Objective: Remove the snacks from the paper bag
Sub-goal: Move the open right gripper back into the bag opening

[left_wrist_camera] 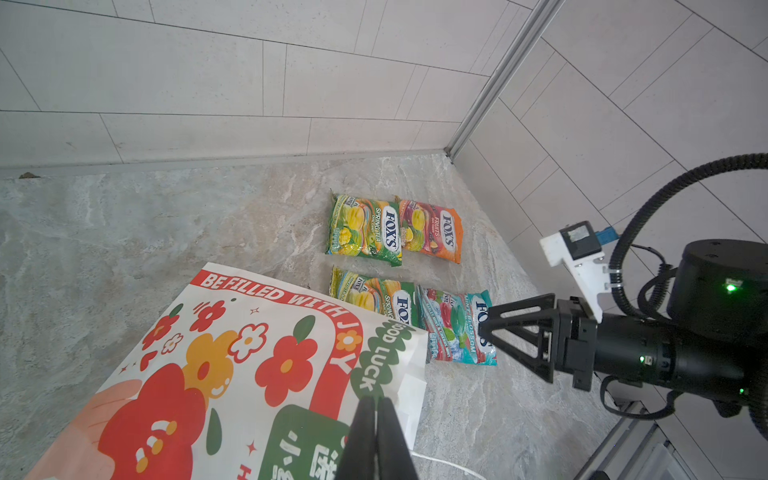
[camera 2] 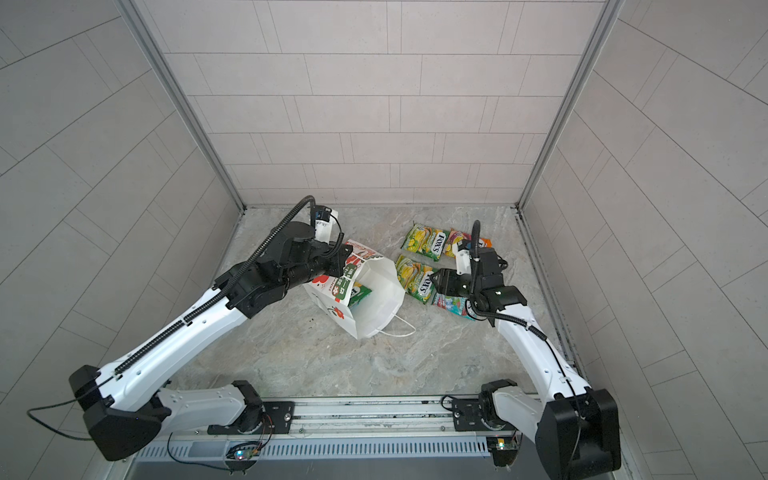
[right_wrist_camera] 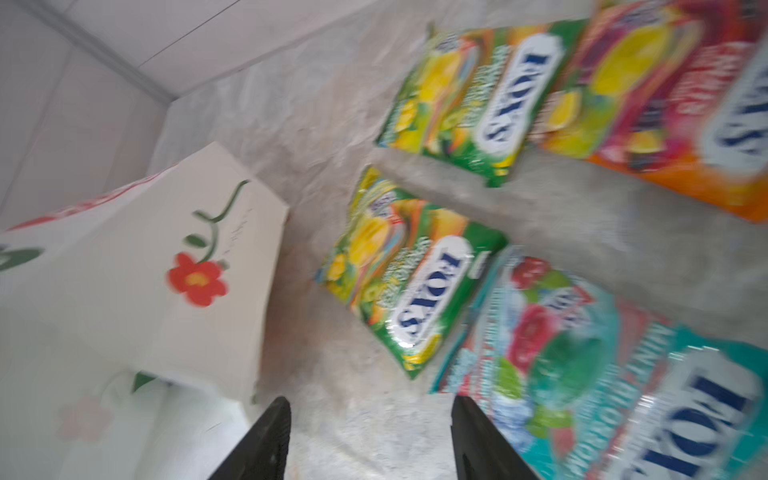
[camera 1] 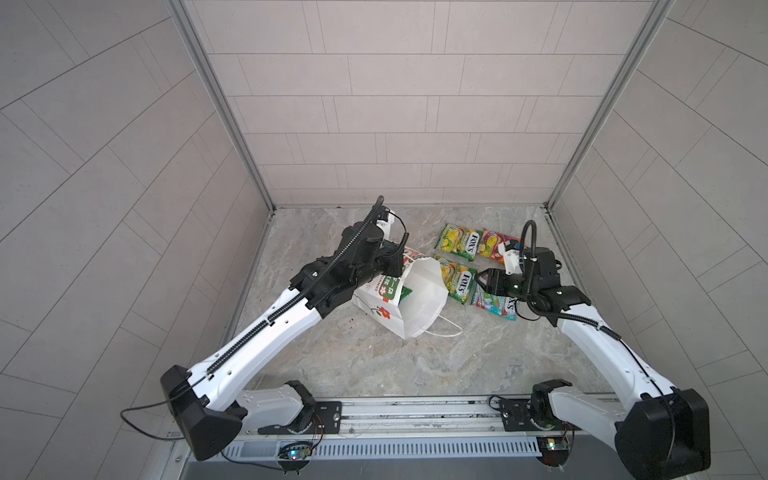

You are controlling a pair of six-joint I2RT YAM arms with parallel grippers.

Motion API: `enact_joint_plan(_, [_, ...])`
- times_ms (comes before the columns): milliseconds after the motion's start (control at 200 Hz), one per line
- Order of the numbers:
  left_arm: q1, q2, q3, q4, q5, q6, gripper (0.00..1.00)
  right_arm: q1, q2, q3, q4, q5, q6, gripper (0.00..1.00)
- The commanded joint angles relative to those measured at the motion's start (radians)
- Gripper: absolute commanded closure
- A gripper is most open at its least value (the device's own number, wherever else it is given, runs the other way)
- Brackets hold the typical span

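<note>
The table [camera 1: 374,365] carries the bag [camera 1: 419,307], which lies on its side with its mouth open toward my right arm. Beside it, four packets [camera 1: 459,242] are already out and lie flat in two rows: two green, one orange and a teal packet [camera 1: 494,305]. A green packet [camera 2: 359,293] shows just inside the mouth; I cannot tell whether another hides deeper.

I judge the job past halfway, at the pause between a drop and a reach. My left gripper [left_wrist_camera: 376,415] has its fingers pressed together, as far as I can judge on the bag's upper rim, holding the mouth up. My right gripper [right_wrist_camera: 368,401] is empty, fingers apart, above the table between the bag and the teal packet.

Next it should swing to the mouth, slide in low under the raised rim, and close on the green packet's near edge.
</note>
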Motion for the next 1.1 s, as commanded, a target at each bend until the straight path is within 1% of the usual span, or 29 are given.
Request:
enact_joint_plan(0, [-0.002, -0.029, -0.009, 0.035, 0.020, 0.013, 1.00, 0.122, -0.047, -0.013, 0.096, -0.088, 0.026, 0.37])
enact_joint_plan(155, [-0.002, -0.029, -0.008, 0.039, 0.028, 0.009, 1.00, 0.272, -0.039, -0.022, 0.183, -0.066, 0.037, 0.37])
enact_joint_plan(260, [-0.002, -0.030, -0.009, 0.045, 0.036, 0.007, 1.00, 0.355, 0.017, -0.009, 0.211, -0.060, 0.033, 0.38])
enact_joint_plan(380, [-0.002, -0.032, -0.006, 0.053, 0.046, 0.000, 1.00, 0.437, 0.094, 0.013, 0.222, -0.022, 0.028, 0.39])
enact_joint_plan(490, [-0.003, -0.036, -0.004, 0.061, 0.057, -0.005, 1.00, 0.492, 0.165, 0.027, 0.237, 0.020, 0.030, 0.40])
enact_joint_plan(690, [-0.003, -0.047, 0.001, 0.059, 0.059, -0.005, 1.00, 0.555, 0.289, 0.075, 0.226, 0.080, 0.040, 0.41])
enact_joint_plan(846, [-0.002, -0.055, 0.001, 0.061, 0.061, -0.006, 1.00, 0.575, 0.370, 0.112, 0.232, 0.114, 0.087, 0.41])
enact_joint_plan(996, [-0.002, -0.055, 0.002, 0.062, 0.074, -0.004, 1.00, 0.580, 0.422, 0.129, 0.286, 0.172, 0.180, 0.41])
enact_joint_plan(1091, [-0.002, -0.052, 0.004, 0.062, 0.082, -0.003, 1.00, 0.581, 0.448, 0.133, 0.315, 0.221, 0.261, 0.42])
